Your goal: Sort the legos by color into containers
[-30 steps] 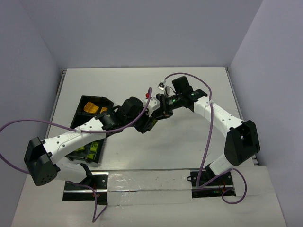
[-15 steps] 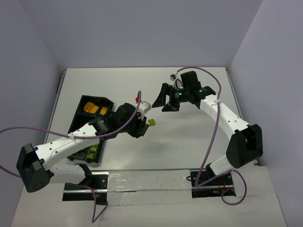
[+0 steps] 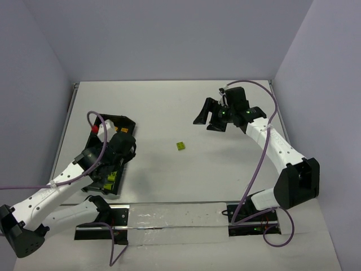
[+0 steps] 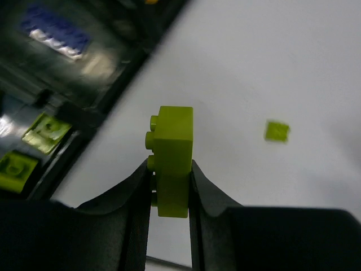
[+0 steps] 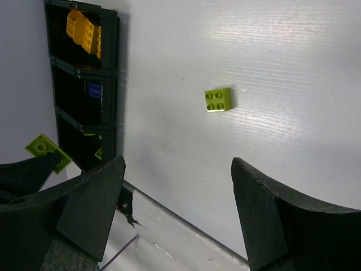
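Note:
My left gripper [image 4: 169,172] is shut on a lime-green lego [image 4: 172,152], held upright just off the right edge of the black tray [image 4: 84,107]. From above, that gripper [image 3: 125,151] hangs at the tray's [image 3: 121,119] right side. The tray's containers hold a blue-purple lego [image 4: 53,34], lime-green legos [image 4: 44,131] and orange legos [image 5: 83,28]. A second lime-green lego [image 3: 180,146] lies loose on the white table, also in the right wrist view [image 5: 218,99]. My right gripper [image 3: 205,120] is open and empty, up and to the right of that lego.
The tray [image 5: 110,68] lies slanted at the table's left side, with the left arm stretched over its near end. A metal rail [image 3: 175,217] runs along the near table edge between the arm bases. Purple cables trail off both arms.
The left arm has swung left from the table's middle to the tray, carrying its lime-green lego. The right gripper opened and pulled back right. One lime-green lego stays on the table.

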Available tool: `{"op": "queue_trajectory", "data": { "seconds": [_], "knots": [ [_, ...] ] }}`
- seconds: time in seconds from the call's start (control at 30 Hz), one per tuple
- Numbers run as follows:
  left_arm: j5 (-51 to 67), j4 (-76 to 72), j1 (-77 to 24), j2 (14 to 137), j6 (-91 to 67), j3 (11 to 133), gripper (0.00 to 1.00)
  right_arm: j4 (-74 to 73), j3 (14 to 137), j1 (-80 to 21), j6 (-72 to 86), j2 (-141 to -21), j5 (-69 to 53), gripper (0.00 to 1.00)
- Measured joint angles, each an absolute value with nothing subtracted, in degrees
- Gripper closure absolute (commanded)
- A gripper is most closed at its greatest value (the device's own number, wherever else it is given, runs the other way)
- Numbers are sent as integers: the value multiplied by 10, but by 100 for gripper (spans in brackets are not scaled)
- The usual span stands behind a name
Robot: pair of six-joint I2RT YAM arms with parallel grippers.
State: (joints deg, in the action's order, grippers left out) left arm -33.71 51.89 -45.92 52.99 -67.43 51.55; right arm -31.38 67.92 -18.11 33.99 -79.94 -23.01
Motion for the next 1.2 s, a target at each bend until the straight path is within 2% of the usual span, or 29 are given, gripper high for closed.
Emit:
{"op": "queue_trajectory", "data": {
  "seconds": [0.23,0.57,0.67,0.77,0.97,1.2],
  "knots": [
    [-407,709,-334,578,-888,515,100,-316,667,-181,333,-795,-224,17],
    [-425,753,-233,558,-933,495,99,-318,655,-181,332,-785,-221,16],
    [-427,757,-231,559,-945,495,73,-318,655,-181,331,-785,-221,16],
    [-429,759,-230,555,-954,494,35,-318,655,-181,330,-785,-220,16],
    [-433,763,-229,525,-970,493,17,-319,655,-181,329,-785,-220,16],
    [-433,748,-229,517,-923,493,24,-319,655,-181,329,-785,-219,16]
  ]
}}
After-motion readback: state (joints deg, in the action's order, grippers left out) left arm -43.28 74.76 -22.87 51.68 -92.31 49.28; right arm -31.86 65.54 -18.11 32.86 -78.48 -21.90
